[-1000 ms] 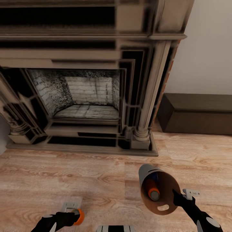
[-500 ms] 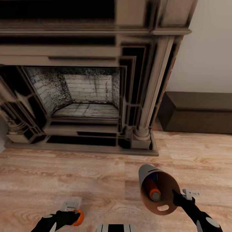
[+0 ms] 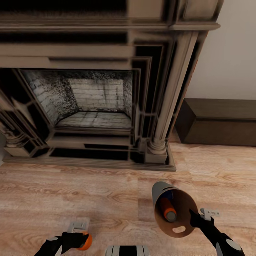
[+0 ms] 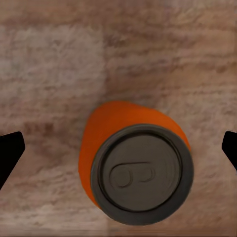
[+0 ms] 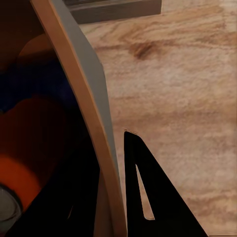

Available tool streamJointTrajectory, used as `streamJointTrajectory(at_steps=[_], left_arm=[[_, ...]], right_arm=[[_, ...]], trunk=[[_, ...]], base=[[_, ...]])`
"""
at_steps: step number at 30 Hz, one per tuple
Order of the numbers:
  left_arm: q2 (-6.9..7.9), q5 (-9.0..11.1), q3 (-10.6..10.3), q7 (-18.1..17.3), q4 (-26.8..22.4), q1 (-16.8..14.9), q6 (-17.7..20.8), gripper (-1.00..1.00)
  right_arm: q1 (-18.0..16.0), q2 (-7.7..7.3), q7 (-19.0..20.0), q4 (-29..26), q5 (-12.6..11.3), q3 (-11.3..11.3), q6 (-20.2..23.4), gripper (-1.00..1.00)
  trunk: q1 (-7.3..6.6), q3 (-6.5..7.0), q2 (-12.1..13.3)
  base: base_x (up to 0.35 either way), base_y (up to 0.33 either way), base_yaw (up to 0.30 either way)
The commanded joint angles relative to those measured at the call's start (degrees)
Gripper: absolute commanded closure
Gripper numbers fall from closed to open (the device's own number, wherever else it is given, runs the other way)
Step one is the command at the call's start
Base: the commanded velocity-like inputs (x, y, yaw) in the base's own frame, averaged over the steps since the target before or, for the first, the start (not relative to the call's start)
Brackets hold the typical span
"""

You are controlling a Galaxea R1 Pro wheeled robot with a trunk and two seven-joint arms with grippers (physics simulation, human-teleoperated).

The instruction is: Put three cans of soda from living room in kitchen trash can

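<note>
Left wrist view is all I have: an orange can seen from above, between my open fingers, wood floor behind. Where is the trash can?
Observer: The trash can is tilted at the robot's right, its rim held by the right gripper.
Operator: Anything inside it?
Observer: Yes, another orange can lies inside, with a blue can behind it.
Operator: What's ahead of me?
Observer: A dark fireplace, straight in front.

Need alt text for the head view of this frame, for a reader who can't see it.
The right pincer holds a tilted grey trash can by its rim, with an orange can and a blue can inside, above a wood floor. The left pincer is at another orange can; a dark fireplace stands behind.
</note>
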Motion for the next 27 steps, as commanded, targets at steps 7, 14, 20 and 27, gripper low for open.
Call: streamJointTrajectory(at_steps=[7, 14, 20, 27], left_arm=[[0.00, 0.0, 0.0, 0.0, 0.0, 0.0, 0.0, -1.00], [0.00, 0.0, 0.0, 0.1, 0.0, 0.0, 0.0, -1.00], [0.00, 0.0, 0.0, 0.1, 0.0, 0.0, 0.0, -1.00], [-0.03, -0.2, -0.1, 0.1, 0.0, 0.0, -0.1, -1.00]], right_arm=[[0.0, 0.01, 0.3, -0.1, -0.7, 0.0, 0.1, 1.00], [0.0, 0.01, 0.3, -0.1, -0.7, 0.0, 0.1, 1.00], [0.0, 0.04, 0.3, -0.1, -0.7, 0.0, 0.1, 1.00], [0.0, -0.30, 1.0, -1.0, -1.1, 0.0, 0.0, 1.00]], trunk=[[0.09, -0.89, -0.1], [0.09, -0.89, -0.1], [0.09, -0.89, -0.1], [0.09, -0.89, -0.1]], base=[[0.000, 0.000, 0.000], [0.000, 0.000, 0.000], [0.000, 0.000, 0.000], [0.000, 0.000, 0.000]])
